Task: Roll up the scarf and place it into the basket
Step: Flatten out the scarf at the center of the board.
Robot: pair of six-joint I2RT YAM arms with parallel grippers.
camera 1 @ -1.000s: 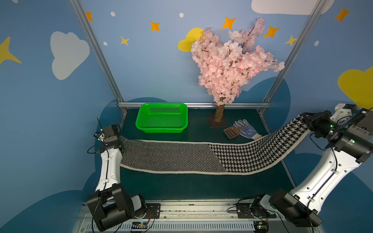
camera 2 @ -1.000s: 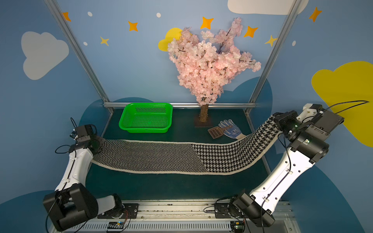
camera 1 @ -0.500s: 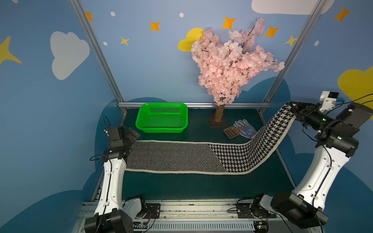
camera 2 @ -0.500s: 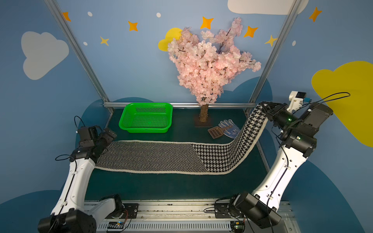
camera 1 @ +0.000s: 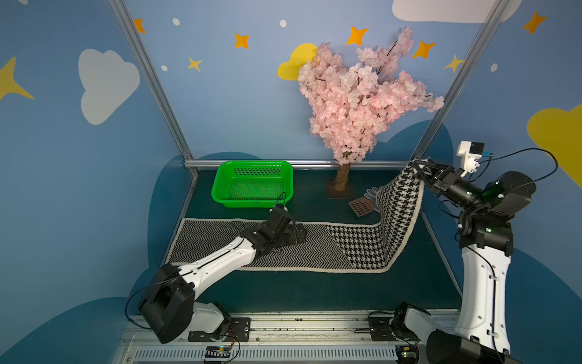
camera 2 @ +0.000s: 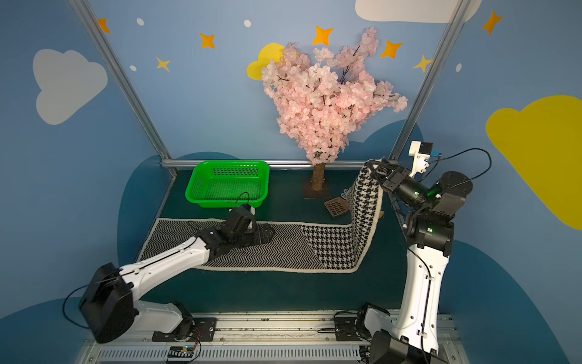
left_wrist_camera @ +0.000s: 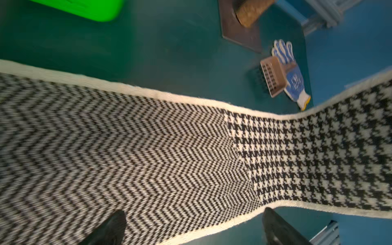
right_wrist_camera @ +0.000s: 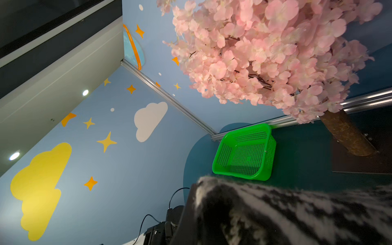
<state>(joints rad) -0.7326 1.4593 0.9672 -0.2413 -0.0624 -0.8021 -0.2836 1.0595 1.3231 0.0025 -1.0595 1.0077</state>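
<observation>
The black-and-white scarf lies flat along the green mat, herringbone on its left half. Its houndstooth right end rises steeply to my right gripper, which is shut on the top edge high above the mat near the back right post. My left gripper hovers open low over the scarf's middle. In the left wrist view its two fingertips stand wide apart over the herringbone, holding nothing. The green basket stands empty at the back left, just behind the left gripper.
A pink blossom tree on a brown base stands at the back centre. A small brown scoop and a blue-dotted glove lie behind the raised cloth. Metal frame posts and blue walls close in the mat.
My left gripper opened, let go of the scarf's left end and moved right to its middle. The right gripper carried its end higher and inward, so the right part stands steeper.
</observation>
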